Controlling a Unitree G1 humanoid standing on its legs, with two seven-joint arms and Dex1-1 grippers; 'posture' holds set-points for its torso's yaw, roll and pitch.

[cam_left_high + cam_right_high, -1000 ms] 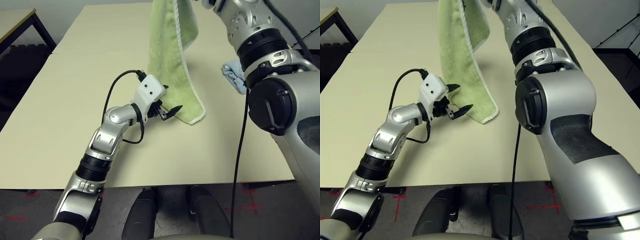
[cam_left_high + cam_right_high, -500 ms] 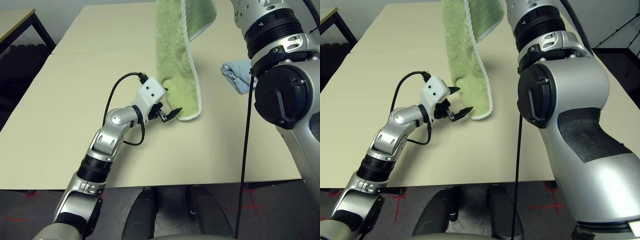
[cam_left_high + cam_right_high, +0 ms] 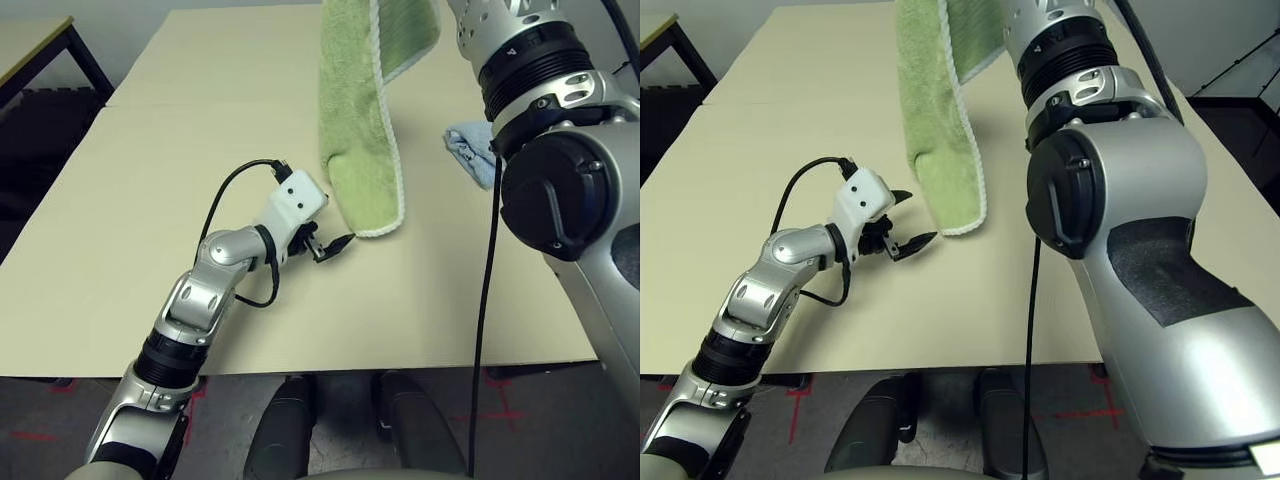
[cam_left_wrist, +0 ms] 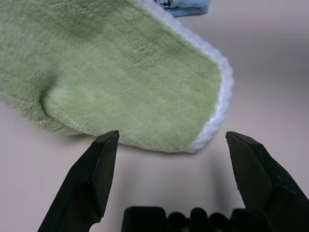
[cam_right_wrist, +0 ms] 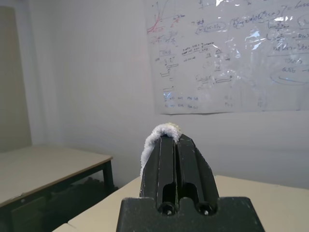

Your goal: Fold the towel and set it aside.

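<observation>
The light green towel (image 3: 355, 140) hangs down from above, and its white-edged lower end rests on the table just beyond my left gripper. My left gripper (image 3: 335, 243) stands open low over the table, its fingers (image 4: 91, 179) wide apart. The towel's end (image 4: 130, 82) lies a little ahead of the tips, not between them. My right arm is raised high at the right. In the right wrist view my right gripper (image 5: 175, 140) is shut on the towel, a bit of whose white edge (image 5: 157, 135) sticks out at the tips.
A small light blue cloth (image 3: 470, 150) lies on the beige table (image 3: 130, 200) right of the towel, beside my right arm. A black cable (image 3: 485, 300) hangs down along that arm. Another table (image 3: 30, 40) stands at the far left.
The hanging towel has hardly moved and its lower end is still close to my left gripper. The left gripper has pulled back slightly toward me, still open.
</observation>
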